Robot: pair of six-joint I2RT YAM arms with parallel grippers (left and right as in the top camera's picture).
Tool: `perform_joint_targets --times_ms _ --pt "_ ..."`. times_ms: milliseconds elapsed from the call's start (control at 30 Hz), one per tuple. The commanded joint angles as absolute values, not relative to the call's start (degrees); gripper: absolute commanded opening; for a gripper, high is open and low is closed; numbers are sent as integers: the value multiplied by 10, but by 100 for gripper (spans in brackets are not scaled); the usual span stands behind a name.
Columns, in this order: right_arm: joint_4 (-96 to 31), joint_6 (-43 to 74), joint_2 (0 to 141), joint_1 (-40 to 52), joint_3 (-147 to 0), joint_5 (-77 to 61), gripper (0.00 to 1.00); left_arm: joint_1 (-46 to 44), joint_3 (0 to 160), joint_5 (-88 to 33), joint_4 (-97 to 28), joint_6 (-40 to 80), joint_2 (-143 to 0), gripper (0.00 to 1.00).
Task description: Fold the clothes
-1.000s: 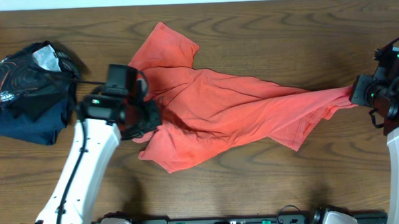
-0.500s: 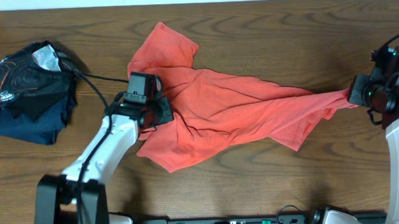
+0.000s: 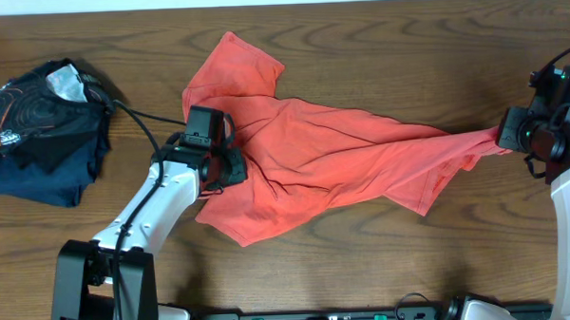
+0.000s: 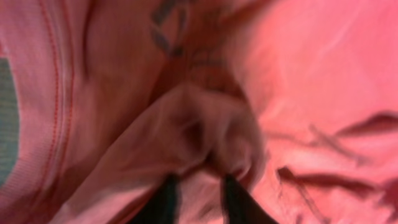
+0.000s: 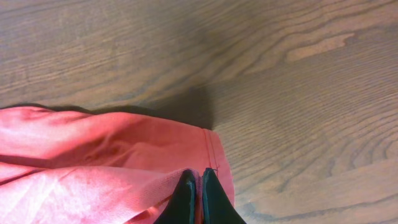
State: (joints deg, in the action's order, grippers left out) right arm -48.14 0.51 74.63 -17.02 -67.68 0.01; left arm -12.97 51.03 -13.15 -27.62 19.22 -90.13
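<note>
The coral-red T-shirt (image 3: 313,159) lies crumpled across the middle of the wooden table, stretched out to the right. My left gripper (image 3: 230,162) is down on its left part; in the left wrist view its fingers (image 4: 198,193) are pressed into a bunched fold of the shirt (image 4: 205,124), slightly apart, with cloth between them. My right gripper (image 3: 506,133) is shut on the shirt's right hem edge; the right wrist view shows the fingers (image 5: 198,186) pinching the hem (image 5: 124,162) well above the table.
A dark navy garment with a printed pattern (image 3: 37,126) lies bunched at the table's far left. A black cable runs along my left arm. Bare wood (image 3: 405,51) lies behind the shirt and in front of it.
My left gripper moved down onto the cloth and settled into a fold. My right gripper kept its grip and barely moved.
</note>
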Motion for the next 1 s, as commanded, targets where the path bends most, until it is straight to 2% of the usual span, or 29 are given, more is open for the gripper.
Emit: perform_joint_targets --times_ms 0,67,200,900,967 --pt "-480 -4 747 -172 -677 9 1 -131 507 -126 -286 152 -901 55" --pt "-480 -4 747 -172 -677 9 1 -131 507 -126 -289 133 -901 58" --pt "-481 -4 747 -172 -677 9 1 -131 507 -126 -288 124 -901 58" --pt "-482 -4 747 -172 -677 9 1 -180 507 -139 -260 123 -933 51" --pt "-483 -4 747 -172 -677 9 1 -180 507 -139 -256 123 -936 48"
